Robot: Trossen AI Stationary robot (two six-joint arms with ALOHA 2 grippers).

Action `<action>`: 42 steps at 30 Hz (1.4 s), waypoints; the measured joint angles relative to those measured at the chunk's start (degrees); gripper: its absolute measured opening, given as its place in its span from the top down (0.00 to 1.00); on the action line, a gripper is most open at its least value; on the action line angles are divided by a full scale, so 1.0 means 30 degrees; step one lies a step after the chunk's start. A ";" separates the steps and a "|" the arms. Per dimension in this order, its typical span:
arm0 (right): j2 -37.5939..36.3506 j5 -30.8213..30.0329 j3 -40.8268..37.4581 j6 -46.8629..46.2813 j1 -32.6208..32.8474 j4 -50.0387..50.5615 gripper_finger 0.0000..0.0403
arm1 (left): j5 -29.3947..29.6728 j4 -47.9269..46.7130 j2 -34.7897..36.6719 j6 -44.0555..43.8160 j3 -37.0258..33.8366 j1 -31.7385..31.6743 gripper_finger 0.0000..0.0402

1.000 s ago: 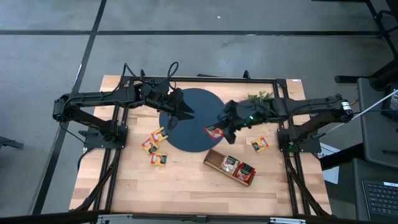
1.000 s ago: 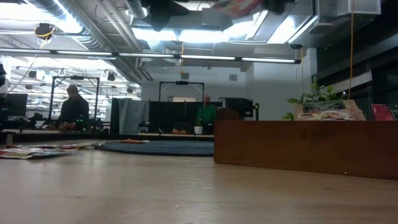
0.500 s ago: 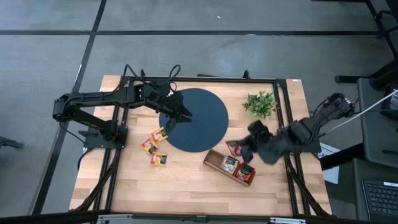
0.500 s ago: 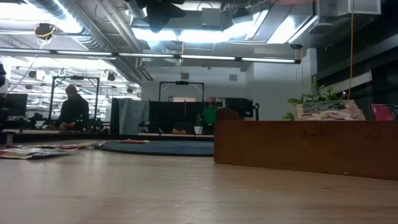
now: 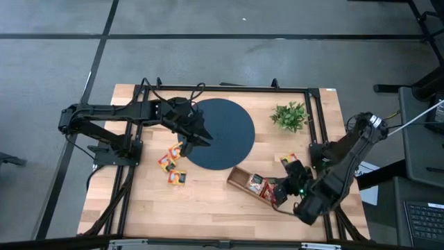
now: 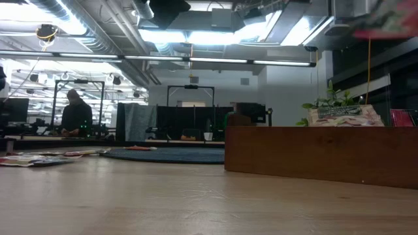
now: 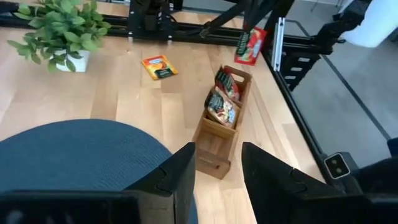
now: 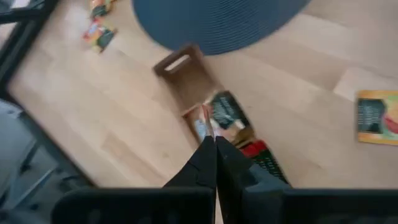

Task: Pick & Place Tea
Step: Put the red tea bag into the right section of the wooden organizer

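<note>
My right gripper point(image 8: 214, 144) is shut on a red tea packet point(image 7: 250, 45), which it holds above the right end of the long wooden tray point(image 5: 244, 179). The tray point(image 7: 214, 134) has packets standing in two compartments; its end nearest the mat is bare. My left gripper point(image 7: 217, 168) is open and hovers over the left part of the round blue mat point(image 5: 225, 132), touching nothing. Three loose packets point(image 5: 171, 165) lie flat on the table left of the mat. An orange packet point(image 5: 288, 161) lies flat right of the tray. My right gripper pinches the red packet between its two fingers by the packet's upper edge point(image 8: 210, 132), coming from above and pointing down. The packet hangs below the fingers point(image 7: 249, 50), lifted clear above the tray, and shows edge-on in the right wrist view.
A small green plant point(image 5: 290, 114) stands at the table's far right. Black frame rails point(image 5: 316, 132) run along the table's sides. Bare wood lies along the near edge point(image 5: 208, 208). In the low view the tray's side wall point(image 6: 320, 153) fills the right, and one person stands in the room behind.
My right gripper, shut on the red packet, has swung from the mat's right edge toward the table's near right, past the orange packet, and now hangs over the tray's right end. The packet has travelled with it, lifted clear.
</note>
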State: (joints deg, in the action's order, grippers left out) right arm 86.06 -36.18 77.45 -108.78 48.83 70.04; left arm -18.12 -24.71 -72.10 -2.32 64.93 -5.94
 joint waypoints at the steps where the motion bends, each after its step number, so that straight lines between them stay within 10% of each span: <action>1: 0.0302 -0.0139 0.0000 -0.0619 0.0190 0.0356 1.00 | 0.0029 0.0000 0.0000 0.0125 0.0000 0.0059 0.69; 42: 0.4461 0.1306 -0.1736 -0.4684 -0.0368 -0.0114 0.98 | 0.0085 0.0240 0.0000 0.0379 0.0000 0.0110 0.70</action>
State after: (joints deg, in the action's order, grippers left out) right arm 99.44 -32.26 72.24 -122.83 47.73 69.70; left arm -17.87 -23.99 -72.10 -1.18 64.93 -5.61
